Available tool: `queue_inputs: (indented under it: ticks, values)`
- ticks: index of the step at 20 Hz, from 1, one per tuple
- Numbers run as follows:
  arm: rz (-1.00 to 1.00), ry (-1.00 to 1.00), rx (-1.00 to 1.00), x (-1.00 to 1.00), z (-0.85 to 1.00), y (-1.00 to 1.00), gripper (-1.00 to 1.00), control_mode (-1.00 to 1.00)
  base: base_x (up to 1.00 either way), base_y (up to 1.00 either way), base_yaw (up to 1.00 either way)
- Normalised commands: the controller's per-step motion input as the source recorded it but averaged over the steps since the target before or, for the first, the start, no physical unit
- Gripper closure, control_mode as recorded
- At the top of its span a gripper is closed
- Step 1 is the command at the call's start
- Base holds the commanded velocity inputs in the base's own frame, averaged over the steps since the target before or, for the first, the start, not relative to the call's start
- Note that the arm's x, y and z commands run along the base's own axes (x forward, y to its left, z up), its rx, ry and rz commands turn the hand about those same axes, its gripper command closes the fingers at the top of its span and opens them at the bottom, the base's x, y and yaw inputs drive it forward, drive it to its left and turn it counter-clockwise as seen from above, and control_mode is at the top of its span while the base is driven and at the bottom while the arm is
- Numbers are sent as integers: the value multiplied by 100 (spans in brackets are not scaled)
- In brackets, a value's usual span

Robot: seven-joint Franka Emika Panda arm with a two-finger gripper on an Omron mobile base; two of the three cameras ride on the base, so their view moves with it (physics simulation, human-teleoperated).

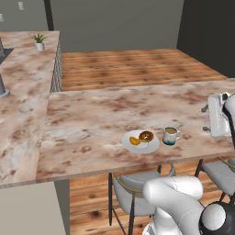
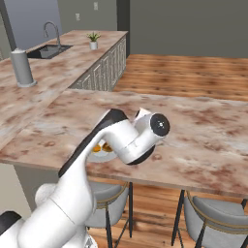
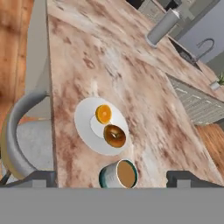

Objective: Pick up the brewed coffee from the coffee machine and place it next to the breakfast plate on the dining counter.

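In the right base view the arm's white elbow hides the mug and part of the breakfast plate [image 2: 99, 151], while in the hand view the bottom grey band cuts off the mug [image 3: 118, 174] and both fingertips [image 3: 40, 179].

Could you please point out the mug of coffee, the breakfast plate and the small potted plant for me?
mug of coffee [image 1: 170, 136], left base view, on its white side wall.
breakfast plate [image 3: 85, 127], hand view, on the bare white rim left of the food.
potted plant [image 1: 40, 46], left base view, on its white pot.
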Motion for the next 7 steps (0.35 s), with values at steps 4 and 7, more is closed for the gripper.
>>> queue_inputs:
  ticks: [4, 7]
  values:
    - [24, -22, -14, -65, 64, 36, -100, -100, 0, 0, 0]
    - [12, -22, -5, -75, 15, 14, -100, -100, 0, 0, 0]
